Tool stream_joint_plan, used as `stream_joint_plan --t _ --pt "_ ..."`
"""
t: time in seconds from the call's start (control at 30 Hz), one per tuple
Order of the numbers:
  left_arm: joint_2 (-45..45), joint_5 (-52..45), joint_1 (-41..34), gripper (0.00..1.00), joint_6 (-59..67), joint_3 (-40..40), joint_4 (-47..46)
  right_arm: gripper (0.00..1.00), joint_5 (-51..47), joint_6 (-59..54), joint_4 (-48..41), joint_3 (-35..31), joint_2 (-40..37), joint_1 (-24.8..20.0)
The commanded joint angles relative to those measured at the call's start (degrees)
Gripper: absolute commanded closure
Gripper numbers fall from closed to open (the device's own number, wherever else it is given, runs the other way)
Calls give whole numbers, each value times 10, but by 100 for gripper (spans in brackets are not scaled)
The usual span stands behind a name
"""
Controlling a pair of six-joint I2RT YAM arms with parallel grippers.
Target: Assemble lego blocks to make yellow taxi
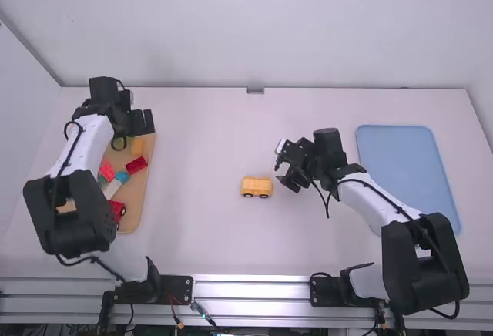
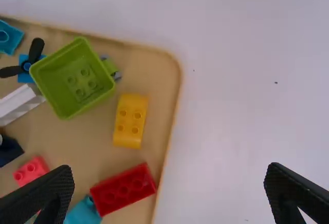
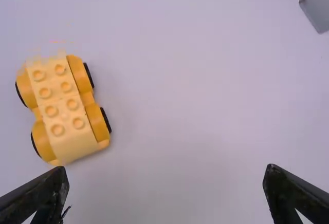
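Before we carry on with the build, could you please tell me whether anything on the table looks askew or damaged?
Nothing stands out: the yellow car is upright on its wheels, its top bricks in line, and the visible loose blocks, though jumbled, lie within the tan tray.

No text, label, brand, number or sign can be read in the high view or in either wrist view; any print in the high view would probably be too small to make out.

The car [image 3: 64, 106] is yellow with black tyres [image 3: 106, 120], the tray [image 2: 154, 62] tan, the mat [image 1: 404, 170] plain pale blue.
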State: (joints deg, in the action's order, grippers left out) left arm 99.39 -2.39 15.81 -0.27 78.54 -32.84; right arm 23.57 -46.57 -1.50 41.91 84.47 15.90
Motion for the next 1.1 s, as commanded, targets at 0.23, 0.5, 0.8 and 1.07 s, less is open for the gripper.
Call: stream_joint_plan --t 0.23,0.5,0.8,1.07 --pt "194 33 -1 0 10 248 -164 1 34 3 10 2 -10 -1" --pt "275 64 -1 11 37 288 -200 1 35 31 10 2 -10 -24" --pt "279 74 19 17 37 224 -157 1 34 40 11 2 -10 -24" --pt "279 -7 68 28 76 163 -114 1 36 40 14 2 -10 -24"
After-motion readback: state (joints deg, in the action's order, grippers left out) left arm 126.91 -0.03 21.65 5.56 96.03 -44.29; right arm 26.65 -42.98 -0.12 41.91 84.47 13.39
